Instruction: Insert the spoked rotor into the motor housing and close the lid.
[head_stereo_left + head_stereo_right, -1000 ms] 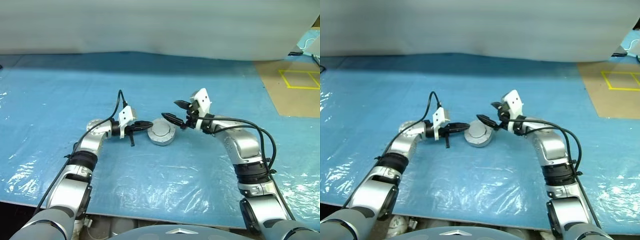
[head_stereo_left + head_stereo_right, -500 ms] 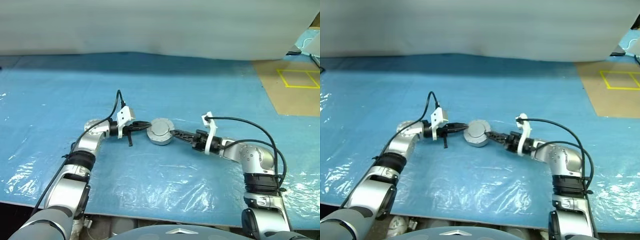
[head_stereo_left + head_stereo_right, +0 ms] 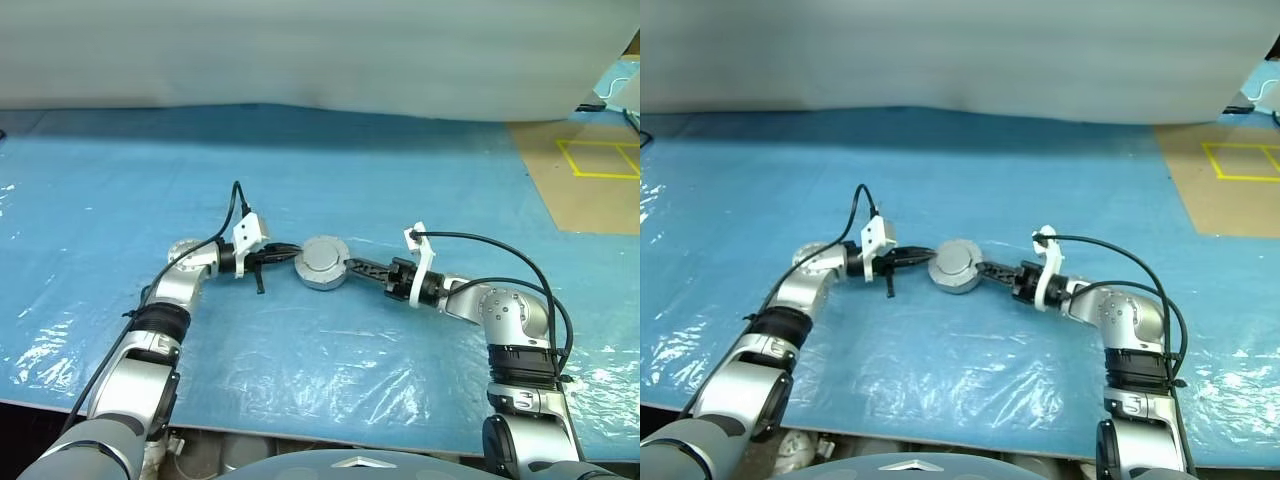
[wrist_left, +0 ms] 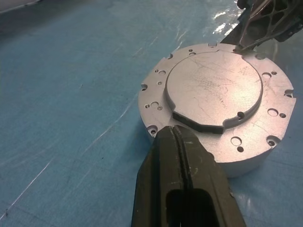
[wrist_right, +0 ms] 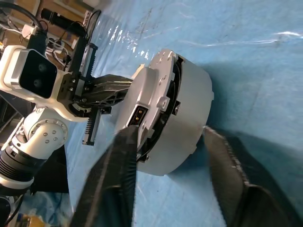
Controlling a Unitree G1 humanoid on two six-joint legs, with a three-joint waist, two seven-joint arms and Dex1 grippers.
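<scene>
The motor housing (image 3: 322,263), a round silver puck, lies on the blue table with a plain raised plate facing up. My left gripper (image 3: 290,255) is shut, and its tips (image 4: 176,130) rest against the puck's left side. From the right, my right gripper (image 3: 352,266) lies low along the table, rolled so that its fingers are stacked. One finger (image 5: 124,142) lies over the puck's top rim and the other (image 5: 210,142) sits at its bottom edge, closing on the housing (image 5: 184,113). The lid sits on the housing, and the spoked rotor is out of view.
Crinkled clear plastic covers the blue table (image 3: 420,180). A pale sheet (image 3: 300,50) hangs along the far edge. Brown floor with yellow tape (image 3: 590,160) shows at the back right. The table's front edge (image 3: 300,425) runs close to me.
My right arm has dropped from above the puck to table level and rolled. Its fingers have closed in on the puck's right edge. Left gripper and puck have stayed put.
</scene>
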